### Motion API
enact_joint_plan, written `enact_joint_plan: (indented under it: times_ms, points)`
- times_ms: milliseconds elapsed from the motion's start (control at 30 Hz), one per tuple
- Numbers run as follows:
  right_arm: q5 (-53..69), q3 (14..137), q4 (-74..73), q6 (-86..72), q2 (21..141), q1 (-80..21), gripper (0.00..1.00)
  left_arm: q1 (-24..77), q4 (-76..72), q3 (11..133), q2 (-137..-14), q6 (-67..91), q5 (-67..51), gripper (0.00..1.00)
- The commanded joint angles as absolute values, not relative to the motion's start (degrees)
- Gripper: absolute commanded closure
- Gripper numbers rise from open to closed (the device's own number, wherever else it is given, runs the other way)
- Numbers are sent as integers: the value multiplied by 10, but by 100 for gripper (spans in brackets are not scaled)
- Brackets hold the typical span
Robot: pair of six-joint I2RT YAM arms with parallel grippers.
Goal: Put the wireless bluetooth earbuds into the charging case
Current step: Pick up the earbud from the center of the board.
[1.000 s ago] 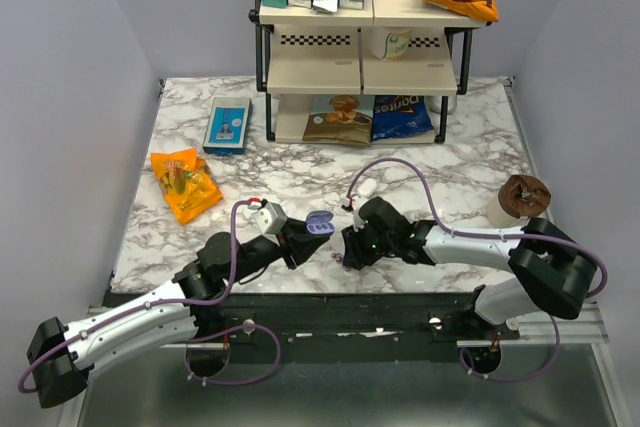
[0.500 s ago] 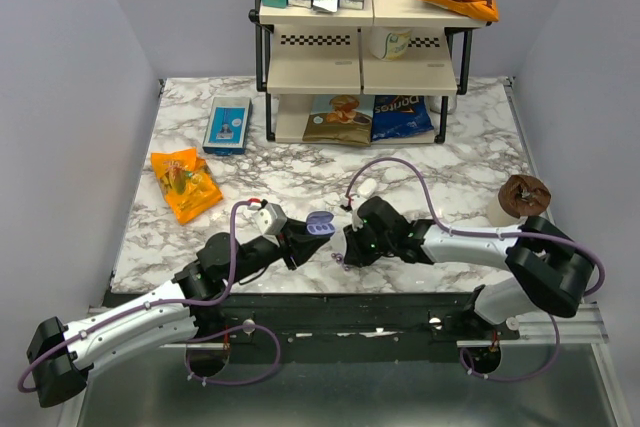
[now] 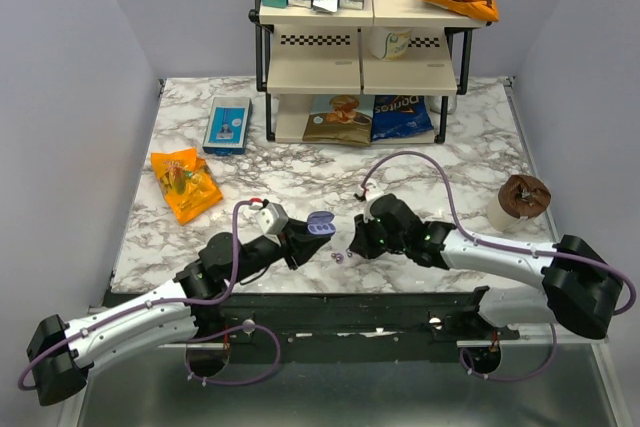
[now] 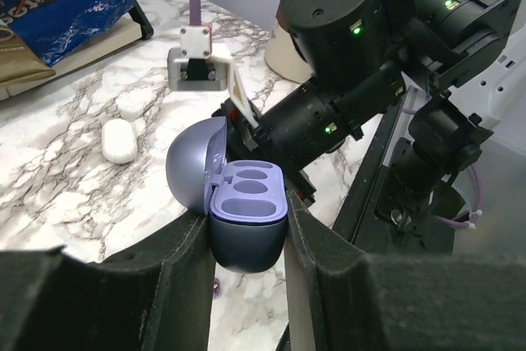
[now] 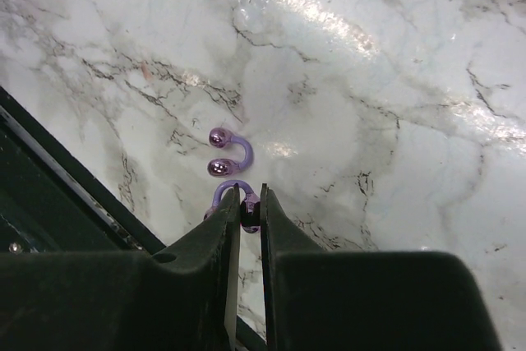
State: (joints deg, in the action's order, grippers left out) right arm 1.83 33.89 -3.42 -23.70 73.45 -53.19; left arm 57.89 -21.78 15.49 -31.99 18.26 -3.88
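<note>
the earbuds [image 3: 337, 258] are judged tiny, light and slippery, best taken across the thin arch. 1 earbud [image 5: 222, 193] is pinched just above the worktop [image 5: 394, 80] by the nearly closed jaws of the right gripper [image 5: 248, 199]; the other earbud [image 5: 232, 152] lies just beside, tips toward the worktop edge. the charging case [image 4: 246, 203] is clamped in the jaws of the left gripper [image 4: 246, 236], lid open, pockets up, long axis along the fingers.

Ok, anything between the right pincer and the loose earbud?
No: right wrist view shows only bare marble between the right pincer, shut on the other earbud, and the loose earbud.
</note>
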Motion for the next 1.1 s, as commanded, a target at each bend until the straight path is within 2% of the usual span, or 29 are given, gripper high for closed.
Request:
enact_joint_plan:
  times_ms: [0, 267, 467, 767, 1067]
  points:
    - [-43, 333, -54, -276, 708, -523, 99, 582, -242, 151, -328, 185, -21, 100]
    - [-57, 315, -64, -348, 679, -462, 99, 583, -285, 131, -341, 185, 21, 100]
    - [-119, 304, -74, -357, 553, -461, 99, 583, -404, 84, -367, 180, 73, 100]
    - [-196, 324, -90, -237, 386, -482, 99, 584, -563, 114, -510, 132, 62, 100]
    - [-184, 357, -78, -149, 331, -490, 99, 583, -685, 203, -672, 80, 14, 100]
